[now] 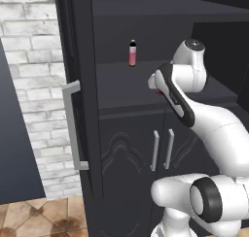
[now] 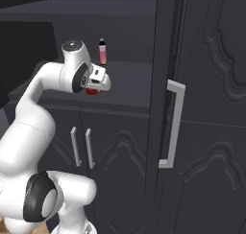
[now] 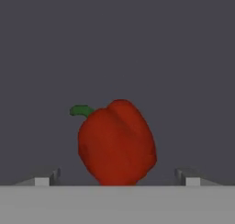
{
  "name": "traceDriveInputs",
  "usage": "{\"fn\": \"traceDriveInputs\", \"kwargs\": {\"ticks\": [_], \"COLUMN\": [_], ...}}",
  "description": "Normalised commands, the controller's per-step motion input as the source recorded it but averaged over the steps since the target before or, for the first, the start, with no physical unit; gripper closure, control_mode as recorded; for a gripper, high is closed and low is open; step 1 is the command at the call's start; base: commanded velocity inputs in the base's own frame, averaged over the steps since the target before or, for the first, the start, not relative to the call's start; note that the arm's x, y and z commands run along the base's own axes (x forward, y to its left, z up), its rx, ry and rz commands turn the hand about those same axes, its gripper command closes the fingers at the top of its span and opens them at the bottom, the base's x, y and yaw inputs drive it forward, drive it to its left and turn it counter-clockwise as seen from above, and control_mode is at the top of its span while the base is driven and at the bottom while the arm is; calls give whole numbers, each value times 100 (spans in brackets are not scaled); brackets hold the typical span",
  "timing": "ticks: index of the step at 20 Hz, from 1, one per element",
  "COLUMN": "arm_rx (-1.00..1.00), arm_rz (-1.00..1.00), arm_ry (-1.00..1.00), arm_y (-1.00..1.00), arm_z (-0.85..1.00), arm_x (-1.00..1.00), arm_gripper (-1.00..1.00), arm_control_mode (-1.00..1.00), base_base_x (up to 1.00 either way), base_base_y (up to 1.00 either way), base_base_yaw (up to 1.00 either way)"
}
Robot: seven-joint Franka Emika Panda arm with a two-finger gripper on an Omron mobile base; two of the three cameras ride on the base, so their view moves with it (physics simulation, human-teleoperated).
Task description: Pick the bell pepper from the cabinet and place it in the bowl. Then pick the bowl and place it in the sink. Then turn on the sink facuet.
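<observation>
Pepper (image 3: 117, 142): glossy red, rounded, with curled green stem.

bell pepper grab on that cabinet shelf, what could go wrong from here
1. The bell pepper leans with its stem to one side, so the open hand might close on a slanted face and squeeze it out.
2. The pink bottle stands behind on the same shelf; reaching too deep could topple it.

Rendered home kitchen: tall black cabinet (image 1: 126, 85) with carved lower doors, white brick wall (image 1: 34, 76) at 9 o'clock, terracotta floor tiles (image 1: 44, 216) at 7 o'clock.
</observation>
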Motion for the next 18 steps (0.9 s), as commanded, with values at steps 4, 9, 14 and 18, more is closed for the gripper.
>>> {"fn": "traceDriveInputs", "kwargs": {"ticks": [4, 9, 14, 18], "arm_rx": [0, 0, 0, 0], "arm_rz": [0, 0, 0, 0], "arm_ry": [1, 2, 1, 1], "arm_y": [0, -1, -1, 0], "arm_z": [-35, -18, -12, -12], "arm_x": [28, 17, 0, 0], "arm_gripper": [-100, -100, -100, 100], "arm_control_mode": [-100, -100, -100, -100], "base_base_x": [0, 0, 0, 0], "base_base_y": [0, 0, 0, 0], "base_base_yaw": [0, 0, 0, 0]}}
